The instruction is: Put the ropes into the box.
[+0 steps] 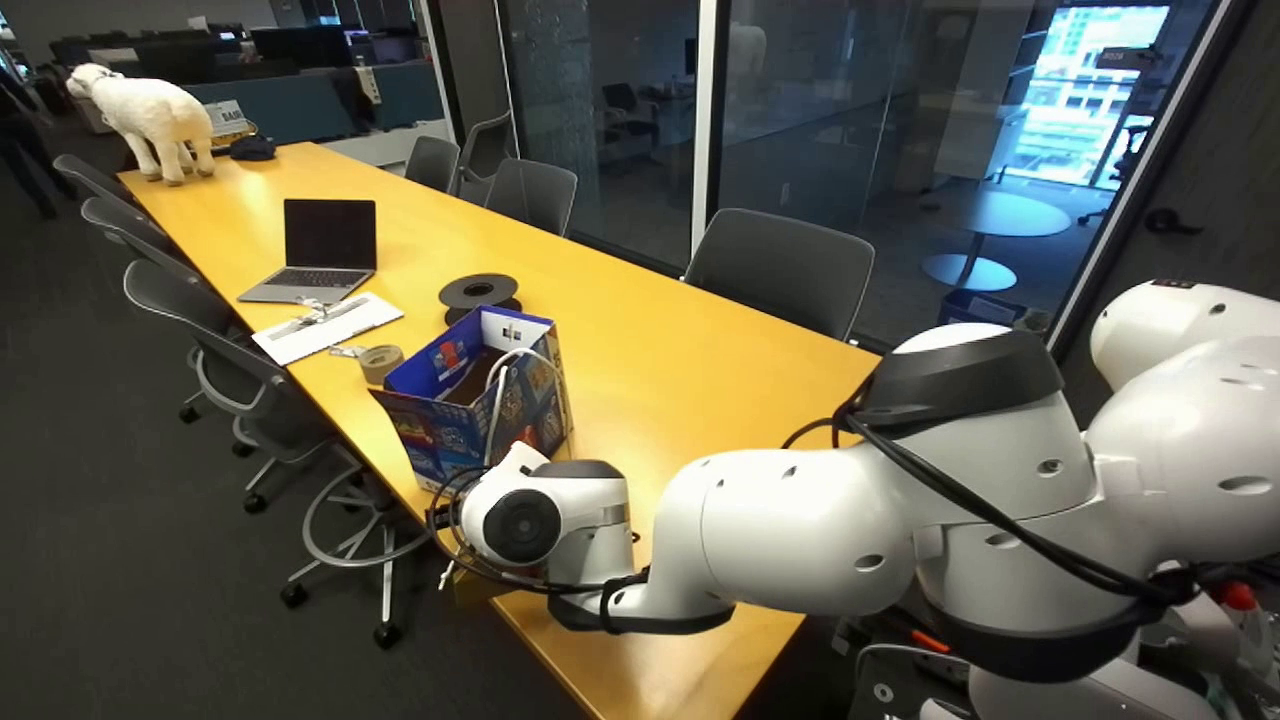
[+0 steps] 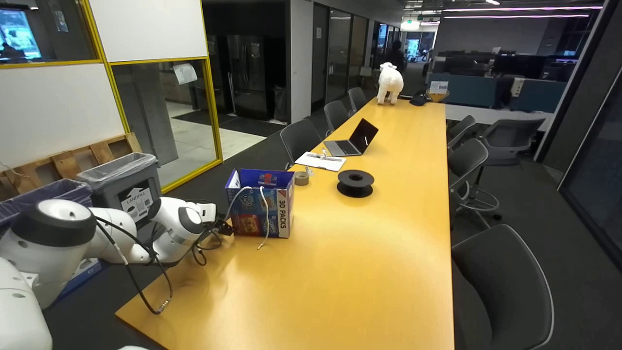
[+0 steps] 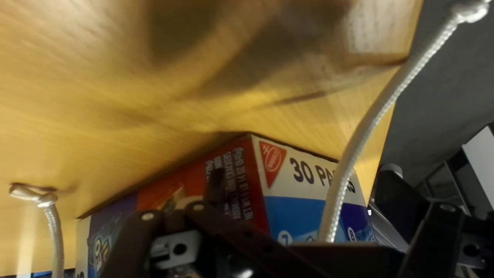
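The blue printed box [image 1: 530, 410] stands upright on the table with its top open, showing in both exterior views [image 2: 260, 214]. White ropes [image 2: 267, 214] arch over its rim and hang down outside; the parts inside are hidden. One rope's end rests on the table, and another hangs down past the gripper [image 2: 226, 227], which is low beside the box's near corner. In the wrist view, the fingers stand wide apart at the bottom, and a white rope [image 3: 359, 139] rises through the gap between them, not pinched. A second knotted rope end [image 3: 47, 200] lies at the left.
A black spool [image 2: 355, 183], a tape roll [image 2: 301, 178], a white board with small items [image 2: 320, 161] and an open laptop [image 2: 352, 141] sit beyond the box. The gripper is close to the table edge [image 1: 540, 650]. Chairs line both sides.
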You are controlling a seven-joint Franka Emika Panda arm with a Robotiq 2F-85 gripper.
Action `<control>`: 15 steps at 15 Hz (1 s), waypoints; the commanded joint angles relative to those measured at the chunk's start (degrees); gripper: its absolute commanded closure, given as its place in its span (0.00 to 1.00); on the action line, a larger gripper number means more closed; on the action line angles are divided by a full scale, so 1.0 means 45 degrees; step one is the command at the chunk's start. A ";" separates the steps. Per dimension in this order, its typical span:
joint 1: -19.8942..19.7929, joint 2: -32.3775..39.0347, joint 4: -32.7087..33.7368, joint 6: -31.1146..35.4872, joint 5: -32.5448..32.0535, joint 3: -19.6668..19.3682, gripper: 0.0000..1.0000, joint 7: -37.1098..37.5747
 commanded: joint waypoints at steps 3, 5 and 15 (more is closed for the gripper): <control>-0.0646 0.0825 0.1563 -0.0595 -0.0721 -0.0407 0.00 0.0392; -0.0773 0.0709 0.1708 -0.0755 -0.0989 -0.0353 0.00 0.0336; -0.2218 -0.1473 0.1448 -0.1335 -0.2376 0.1953 0.72 -0.2803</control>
